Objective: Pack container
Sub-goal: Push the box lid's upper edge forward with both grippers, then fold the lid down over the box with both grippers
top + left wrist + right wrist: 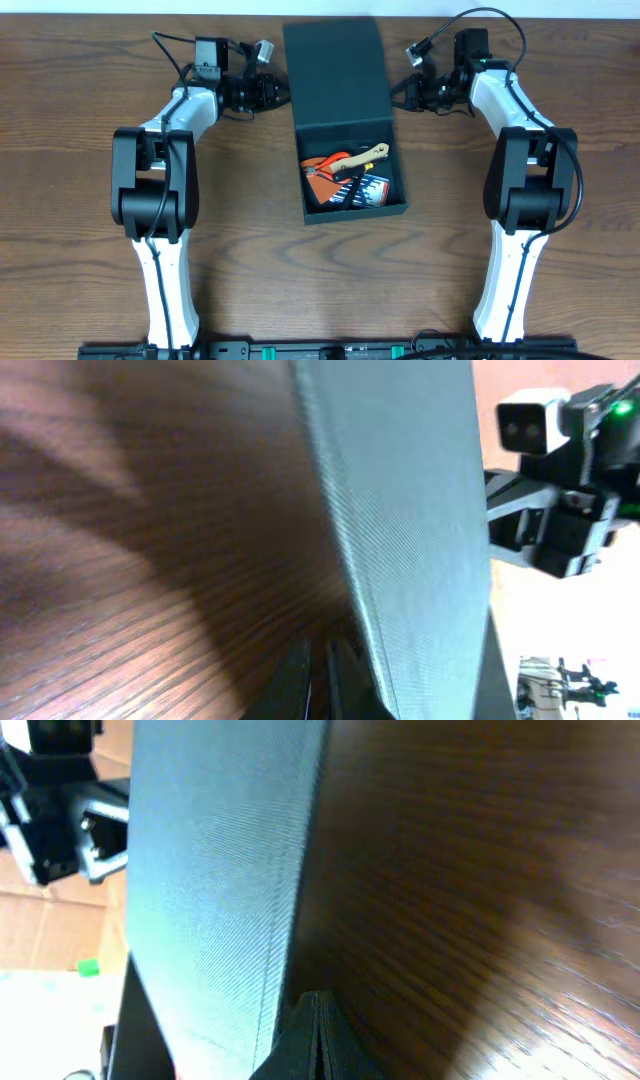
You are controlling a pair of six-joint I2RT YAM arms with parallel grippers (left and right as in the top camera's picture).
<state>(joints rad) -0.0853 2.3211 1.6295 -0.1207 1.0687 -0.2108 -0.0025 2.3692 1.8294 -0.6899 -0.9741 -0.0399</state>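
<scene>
The dark teal container (355,212) stands open in the middle of the table. Its flap lid (335,70) lies back flat on the far side. Inside lie orange-handled pliers (322,165), a pale wooden-handled tool (362,157) and a dark blue-striped item (370,190). My left gripper (272,92) is shut and empty, raised above the table beside the lid's left edge; the left wrist view shows its fingers (315,680) next to the lid (410,510). My right gripper (400,95) is shut and empty beside the lid's right edge, fingers (318,1030) next to the lid (210,870).
The table is brown wood (90,220). Each wrist view shows the other arm across the lid: the right arm (560,490) and the left arm (60,810). Cables loop behind both wrists near the table's far edge (180,45).
</scene>
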